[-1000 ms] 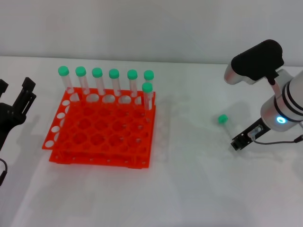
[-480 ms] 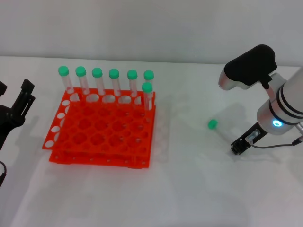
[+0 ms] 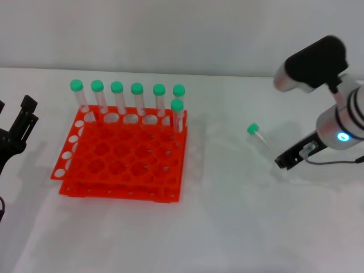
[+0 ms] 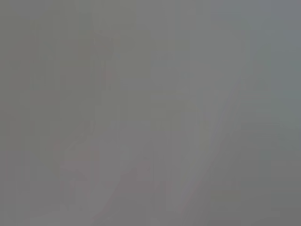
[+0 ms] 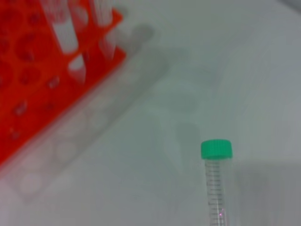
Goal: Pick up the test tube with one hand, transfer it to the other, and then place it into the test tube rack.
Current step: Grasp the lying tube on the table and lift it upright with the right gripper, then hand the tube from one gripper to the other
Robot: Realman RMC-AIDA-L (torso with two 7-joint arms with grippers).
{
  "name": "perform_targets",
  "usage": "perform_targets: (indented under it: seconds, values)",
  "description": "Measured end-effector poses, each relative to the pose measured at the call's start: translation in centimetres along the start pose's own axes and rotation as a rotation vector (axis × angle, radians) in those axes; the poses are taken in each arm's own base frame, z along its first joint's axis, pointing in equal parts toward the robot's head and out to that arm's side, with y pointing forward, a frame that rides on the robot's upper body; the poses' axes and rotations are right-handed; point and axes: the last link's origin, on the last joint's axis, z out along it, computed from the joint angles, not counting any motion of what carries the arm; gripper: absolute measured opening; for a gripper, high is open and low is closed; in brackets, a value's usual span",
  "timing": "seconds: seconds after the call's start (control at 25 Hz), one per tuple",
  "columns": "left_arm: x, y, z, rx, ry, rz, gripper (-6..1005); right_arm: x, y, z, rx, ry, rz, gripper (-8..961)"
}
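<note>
The test tube (image 3: pixel 260 136), clear with a green cap, hangs tilted above the table to the right of the rack, cap pointing up and left. Its lower end runs into my right gripper (image 3: pixel 282 161), on the blue-lit arm, which is shut on it. The right wrist view shows the same test tube (image 5: pixel 217 186) reaching out over the white table, cap farthest from the camera. The orange-red test tube rack (image 3: pixel 122 156) stands left of centre. My left gripper (image 3: pixel 16 122) waits open at the far left edge, beside the rack. The left wrist view is a featureless grey.
Several green-capped tubes (image 3: pixel 137 98) stand upright along the rack's back row, and one more (image 3: pixel 177 114) at the right end of the row in front. The rack's corner (image 5: pixel 56 70) shows in the right wrist view. White table (image 3: pixel 227 216) lies between rack and right arm.
My right gripper has risen and turned with the test tube, whose cap moved left and then up. The left gripper shifted slightly left.
</note>
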Motion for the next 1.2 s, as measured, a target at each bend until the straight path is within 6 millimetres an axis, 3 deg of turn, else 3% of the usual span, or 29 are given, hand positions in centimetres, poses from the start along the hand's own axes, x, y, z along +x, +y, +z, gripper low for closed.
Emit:
perform_targets:
  seconds: [0.24, 0.44, 0.76, 1.2]
  values:
    - [0.4, 1.4, 0.7, -0.109, 0.013, -0.030, 800, 0.4, -0.8, -2.2, -0.002, -0.136, -0.006, 198]
    - [0.8, 3.1, 3.4, -0.278, -0.040, -0.164, 800, 1.4, -1.0, -3.8, -0.068, -0.351, -0.046, 203]
    - [1.8, 5.7, 8.3, -0.540, -0.239, -0.339, 799, 2.6, -0.5, -3.6, -0.158, -0.592, -0.143, 212]
    - [-0.8, 10.7, 12.7, -0.697, -0.548, -0.264, 799, 1.1, 0.8, -3.7, -0.215, -0.699, -0.254, 223]
